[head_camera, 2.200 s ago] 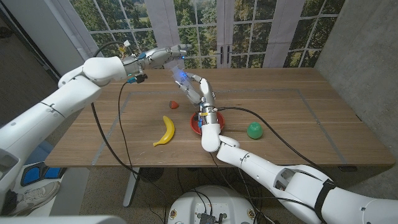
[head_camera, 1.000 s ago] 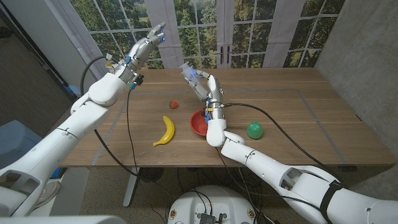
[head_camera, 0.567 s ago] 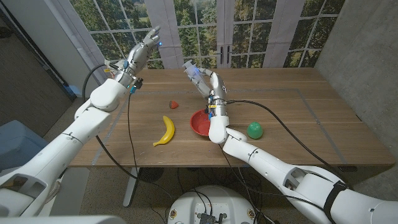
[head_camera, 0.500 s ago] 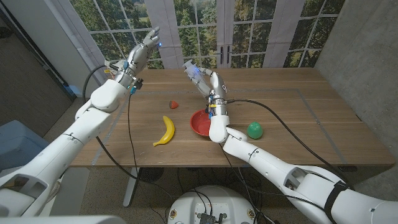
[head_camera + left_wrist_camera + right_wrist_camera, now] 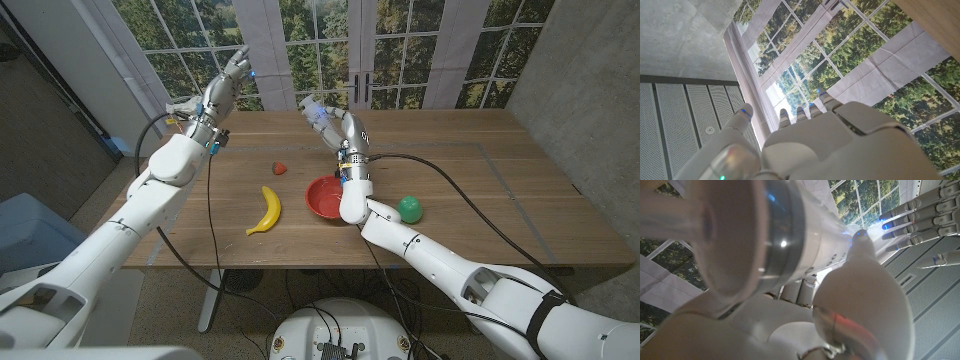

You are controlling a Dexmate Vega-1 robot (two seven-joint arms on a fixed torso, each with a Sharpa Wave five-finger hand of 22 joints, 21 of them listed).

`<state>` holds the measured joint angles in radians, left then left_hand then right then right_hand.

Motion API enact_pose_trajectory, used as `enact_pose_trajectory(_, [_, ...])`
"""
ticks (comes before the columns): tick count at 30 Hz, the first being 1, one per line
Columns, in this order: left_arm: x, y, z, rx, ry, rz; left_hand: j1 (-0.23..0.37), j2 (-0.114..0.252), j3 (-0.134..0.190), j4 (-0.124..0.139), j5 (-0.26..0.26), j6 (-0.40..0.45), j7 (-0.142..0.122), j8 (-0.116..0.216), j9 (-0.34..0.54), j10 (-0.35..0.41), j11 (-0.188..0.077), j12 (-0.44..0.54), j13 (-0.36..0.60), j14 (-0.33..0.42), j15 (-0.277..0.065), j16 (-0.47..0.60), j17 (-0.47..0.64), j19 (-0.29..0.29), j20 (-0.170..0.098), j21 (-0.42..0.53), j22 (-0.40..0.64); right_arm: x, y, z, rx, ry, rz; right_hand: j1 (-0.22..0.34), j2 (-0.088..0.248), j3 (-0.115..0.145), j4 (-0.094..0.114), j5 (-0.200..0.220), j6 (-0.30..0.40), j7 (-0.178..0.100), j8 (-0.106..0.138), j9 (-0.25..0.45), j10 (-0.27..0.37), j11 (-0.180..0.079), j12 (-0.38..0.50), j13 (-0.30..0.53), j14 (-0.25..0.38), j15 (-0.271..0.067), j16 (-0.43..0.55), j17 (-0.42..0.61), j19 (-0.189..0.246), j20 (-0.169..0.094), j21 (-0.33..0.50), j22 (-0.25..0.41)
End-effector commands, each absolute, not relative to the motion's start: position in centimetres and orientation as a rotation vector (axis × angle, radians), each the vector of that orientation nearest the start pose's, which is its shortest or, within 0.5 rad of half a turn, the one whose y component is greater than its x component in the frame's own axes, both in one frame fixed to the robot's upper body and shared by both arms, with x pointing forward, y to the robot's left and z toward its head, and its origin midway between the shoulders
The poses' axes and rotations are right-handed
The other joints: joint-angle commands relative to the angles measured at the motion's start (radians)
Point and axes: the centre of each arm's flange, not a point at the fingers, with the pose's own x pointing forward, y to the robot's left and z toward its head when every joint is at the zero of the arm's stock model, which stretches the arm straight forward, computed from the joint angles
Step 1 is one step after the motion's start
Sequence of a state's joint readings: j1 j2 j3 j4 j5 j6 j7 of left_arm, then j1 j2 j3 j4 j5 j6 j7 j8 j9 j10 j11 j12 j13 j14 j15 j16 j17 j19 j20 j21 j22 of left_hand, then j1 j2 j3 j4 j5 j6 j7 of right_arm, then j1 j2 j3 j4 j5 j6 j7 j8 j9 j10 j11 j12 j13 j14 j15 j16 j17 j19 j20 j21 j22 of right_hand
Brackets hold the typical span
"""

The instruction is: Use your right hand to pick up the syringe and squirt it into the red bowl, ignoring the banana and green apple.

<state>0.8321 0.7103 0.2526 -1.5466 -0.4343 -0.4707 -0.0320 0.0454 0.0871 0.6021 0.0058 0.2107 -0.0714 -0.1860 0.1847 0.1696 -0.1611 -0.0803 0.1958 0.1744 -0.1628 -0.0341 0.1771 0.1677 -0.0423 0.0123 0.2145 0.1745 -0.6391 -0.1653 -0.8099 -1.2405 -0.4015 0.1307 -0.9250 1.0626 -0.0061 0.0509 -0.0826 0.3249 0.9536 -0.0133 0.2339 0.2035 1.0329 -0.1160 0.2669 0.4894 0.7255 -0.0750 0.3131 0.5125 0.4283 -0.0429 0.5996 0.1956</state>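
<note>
Above the far half of the bench point(image 5: 470, 190), the right robot hand point(image 5: 340, 130) holds the syringe point(image 5: 314, 110) up in the air, with its fingers wrapped around the barrel. In the right wrist view the syringe point(image 5: 790, 235) lies across the palm, very close to the camera, and the fingers press against its side. The red bowl point(image 5: 326, 197) stands on the bench below, nearer to the robot than the syringe, just beside the right forearm. The syringe is not over the bowl: it hangs behind the bowl's far rim and points back, toward the robot.

The left robot hand point(image 5: 222, 85) is raised high over the left part of the bench, with its fingers spread and nothing in it.

The banana point(image 5: 267, 210) lies to the left of the bowl, the green apple point(image 5: 408, 208) to the right, and a small red thing point(image 5: 280, 167) lies further back.

I think the main risk is aim. If the plunger is pressed while the tip points like this, the liquid would miss the bowl and land on the bench. Turning the wrist down could also loosen the hold, because the barrel is smooth and round. The forearm is close to the bowl and could push it.
</note>
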Motion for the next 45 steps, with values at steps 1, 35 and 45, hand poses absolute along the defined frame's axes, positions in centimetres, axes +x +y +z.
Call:
enact_pose_trajectory(1, [55.9, 33.3, 10.3, 0.269, -1.014, -0.179, 0.011, 0.022, 0.002, -0.005, -0.003, -0.001, -0.005, -0.003, 0.002, -0.006, -0.001, -0.001, 0.002, -0.009, -0.038, -0.003, 0.003, 0.0, -0.008, -0.003, 0.006, 60.7, -4.0, 1.8, -0.606, -1.05, -0.339, 0.164, 0.153, -0.006, -0.002, 0.007, 0.206, -0.196, 0.007, 0.001, 0.103, -0.094, -0.002, 0.004, 0.0, -0.147, 0.002, 0.002, 0.0, -0.121, 0.008, -0.001])
enact_pose_trajectory(35, [56.7, 34.9, 8.1, 0.165, -0.931, -0.167, 0.011, 0.023, 0.004, -0.02, -0.006, -0.005, 0.001, -0.006, 0.002, -0.018, 0.006, -0.006, 0.002, -0.032, -0.055, -0.005, 0.002, -0.003, -0.021, -0.007, 0.006, 63.7, -8.6, 0.3, -0.786, -0.839, -0.481, 0.167, 0.158, -0.013, 0.003, 0.007, 0.202, -0.196, 0.003, 0.002, 0.101, -0.094, -0.008, 0.011, 0.002, -0.147, 0.0, 0.005, 0.002, -0.116, 0.017, -0.001])
enact_pose_trajectory(45, [56.9, 34.8, 7.2, 0.187, -0.904, -0.134, 0.01, 0.022, 0.004, -0.022, -0.007, -0.007, -0.001, -0.007, 0.002, -0.02, 0.006, -0.007, 0.002, -0.034, -0.056, -0.004, 0.003, -0.005, -0.019, -0.009, 0.007, 64.6, -9.4, -0.3, -0.813, -0.802, -0.52, 0.167, 0.159, -0.015, 0.005, 0.007, 0.201, -0.196, 0.002, 0.003, 0.102, -0.094, -0.009, 0.013, 0.001, -0.146, -0.002, 0.004, 0.0, -0.116, 0.018, -0.002])
